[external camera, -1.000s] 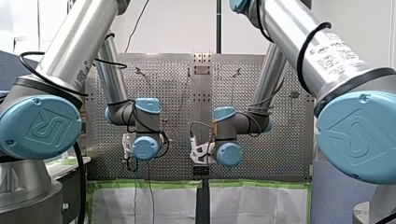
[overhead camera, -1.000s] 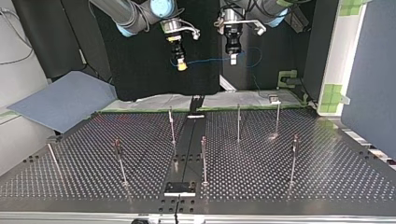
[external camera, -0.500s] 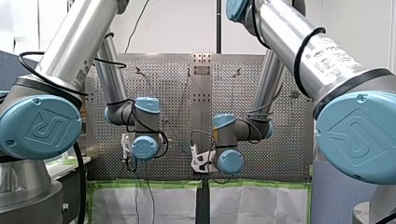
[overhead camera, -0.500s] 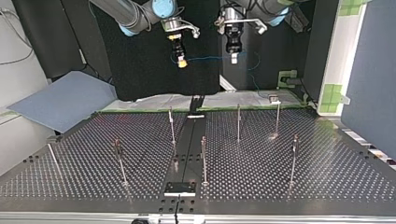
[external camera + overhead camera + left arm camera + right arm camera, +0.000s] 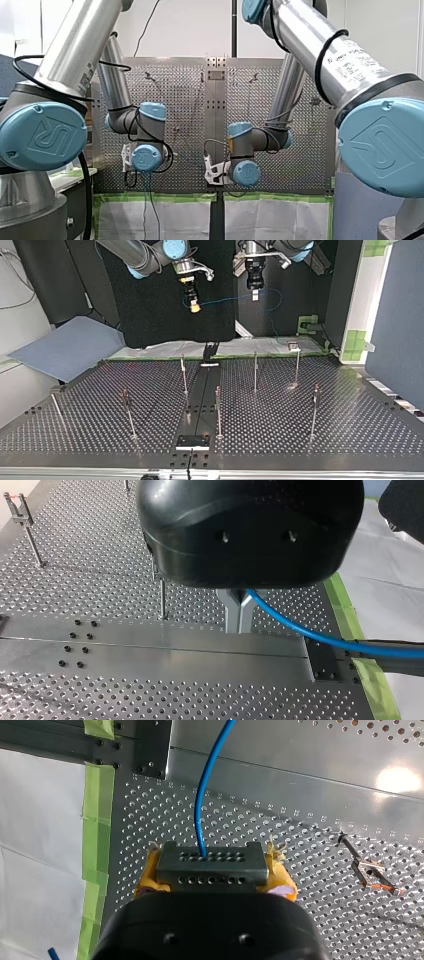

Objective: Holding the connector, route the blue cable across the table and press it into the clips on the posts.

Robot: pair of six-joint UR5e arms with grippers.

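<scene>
High above the table's far edge in the top view, my right gripper (image 5: 193, 305) with yellow pads is shut on the connector. The right wrist view shows the grey connector (image 5: 210, 863) clamped between the yellow pads (image 5: 281, 876), with the blue cable (image 5: 208, 785) running ahead from it. The blue cable (image 5: 225, 299) rises to my left gripper (image 5: 254, 294), black, which is shut on it, then loops down behind. In the left wrist view the metal fingers (image 5: 233, 611) pinch the cable (image 5: 300, 631). Thin posts with clips (image 5: 255, 371) stand on the perforated table (image 5: 350, 420), below both grippers.
Several more posts (image 5: 218, 411) (image 5: 128, 412) (image 5: 314, 410) stand across the table, either side of a smooth centre rail (image 5: 200, 400). A blue-grey sheet (image 5: 70, 347) lies at the top view's left. White cover with green tape (image 5: 97, 810) borders the far edge. A green fixture (image 5: 307, 322) sits behind.
My left gripper has risen and shifted toward the top view's right, so the cable now slopes up to it. My right gripper dropped slightly at first and then held still.
</scene>
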